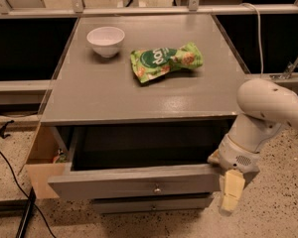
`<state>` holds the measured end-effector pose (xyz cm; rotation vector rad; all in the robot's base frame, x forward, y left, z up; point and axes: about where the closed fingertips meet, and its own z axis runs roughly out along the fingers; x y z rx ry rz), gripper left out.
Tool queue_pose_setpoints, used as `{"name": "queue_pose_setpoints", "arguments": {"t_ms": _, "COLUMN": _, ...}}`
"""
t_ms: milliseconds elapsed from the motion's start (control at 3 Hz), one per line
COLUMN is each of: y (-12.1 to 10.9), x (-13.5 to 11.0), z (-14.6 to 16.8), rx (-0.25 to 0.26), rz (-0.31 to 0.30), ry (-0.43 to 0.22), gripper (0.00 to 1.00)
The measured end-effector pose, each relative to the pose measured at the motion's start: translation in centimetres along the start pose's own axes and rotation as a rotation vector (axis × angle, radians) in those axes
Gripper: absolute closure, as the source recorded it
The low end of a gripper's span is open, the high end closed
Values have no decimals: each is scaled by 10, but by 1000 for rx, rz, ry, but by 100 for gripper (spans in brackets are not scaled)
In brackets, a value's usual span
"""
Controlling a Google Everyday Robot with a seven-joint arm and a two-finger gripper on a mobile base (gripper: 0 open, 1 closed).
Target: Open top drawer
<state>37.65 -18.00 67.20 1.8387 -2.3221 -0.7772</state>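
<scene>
The top drawer (134,182) is a wide gray drawer with a small round metal knob (157,188) at the centre of its front. It stands pulled well out of the gray cabinet (139,95), and its dark inside shows. My gripper (224,176), on a white arm (268,108), is at the right end of the drawer front, touching it, with one cream part hanging in front of that end. A shorter gray drawer front (154,205) shows just below, pushed in.
A white bowl (106,40) and a green snack bag (165,61) lie on the cabinet top. A cardboard box (39,168) stands against the cabinet's left side. Black cables (10,177) run over the speckled floor at the left. A white cord (259,33) hangs at the right.
</scene>
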Motion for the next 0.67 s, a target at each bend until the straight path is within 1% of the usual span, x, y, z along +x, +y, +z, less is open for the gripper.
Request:
{"name": "queue_pose_setpoints", "arguments": {"t_ms": 333, "y": 19, "x": 17, "z": -4, "rx": -39, "rz": 14, "ry": 39, "gripper": 0}}
{"name": "queue_pose_setpoints", "arguments": {"t_ms": 667, "y": 19, "x": 17, "z": -4, "rx": -39, "rz": 14, "ry": 39, "gripper": 0}}
